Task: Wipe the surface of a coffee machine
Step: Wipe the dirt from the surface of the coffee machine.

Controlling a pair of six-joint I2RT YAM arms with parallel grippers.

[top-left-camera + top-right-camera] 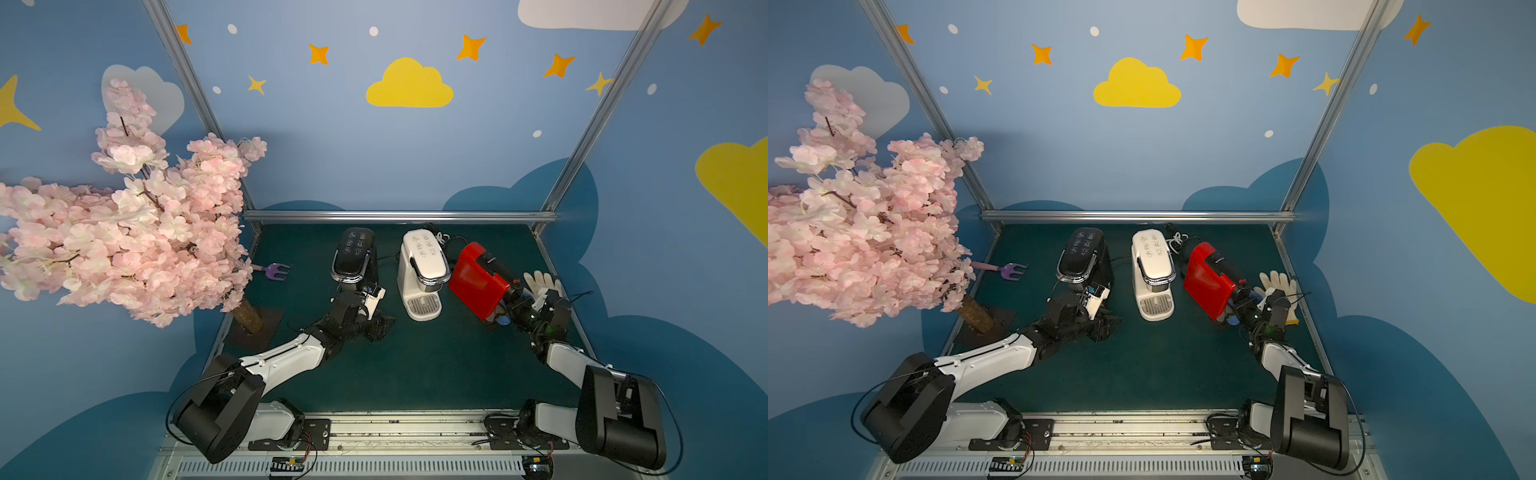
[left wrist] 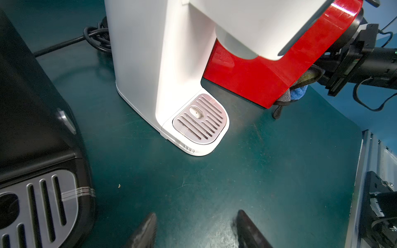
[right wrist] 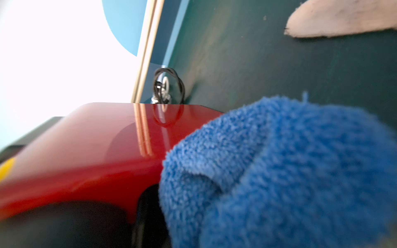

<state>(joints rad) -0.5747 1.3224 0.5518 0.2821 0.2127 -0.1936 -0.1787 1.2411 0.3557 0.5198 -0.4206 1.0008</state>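
Looks to me like the wiping is under way rather than finished; the right fingers (image 2: pixel 322 66) are clenched on a bunched blue cloth (image 3: pixel 290 171), and the cloth is pressed against the lower side panel of the red coffee machine (image 1: pixel 473 282), down near the surface (image 1: pixel 436 365); how much of that panel has been covered I cannot tell, since no streaks or damp marks show on it; the top and the face turned toward the white coffee machine (image 1: pixel 422 270) are probably left to do, as the cloth sits nowhere near them

The left fingers (image 2: pixel 146 229) are spread apart and grasp nothing; they hang over bare surface between the black coffee machine (image 1: pixel 353 259) and the white one, well apart from the red one

The red machine stands at the right end of the row of three, just beside the white one, with a white glove (image 1: pixel 540 282) lying past it; its shell is glossy and hard, bright enough to mirror a coiled cord and the frame rail in the right wrist view; I see no obvious dirt on it
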